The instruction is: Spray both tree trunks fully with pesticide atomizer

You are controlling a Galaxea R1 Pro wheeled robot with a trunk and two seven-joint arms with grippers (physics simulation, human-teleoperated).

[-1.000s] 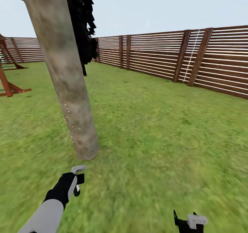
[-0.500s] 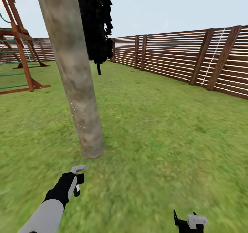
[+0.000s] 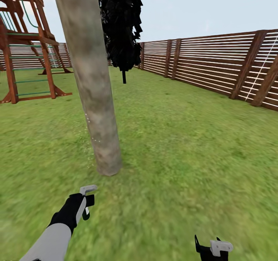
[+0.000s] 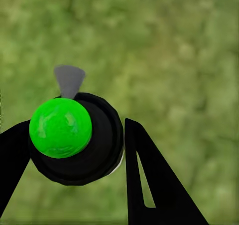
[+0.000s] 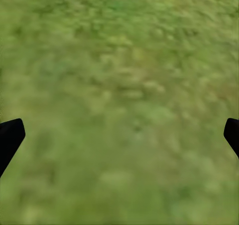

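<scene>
tree trunk (image 3: 96,99): mottled grey-beige | fence (image 3: 216,68): red-brown slats | grass (image 3: 185,157): green

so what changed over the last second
The camera turned left: trunk, fence and dark tree slid right in the head view, and the play frame came into sight. Both arms kept their pose; the left gripper still holds the atomizer, the right gripper stays open.

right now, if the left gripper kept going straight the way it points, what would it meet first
Probably the grass. In the head view the left gripper, shut on the pesticide atomizer, aims towards the tree trunk, but its wrist view looks along the fingers onto lawn. Depth is unclear.
</scene>
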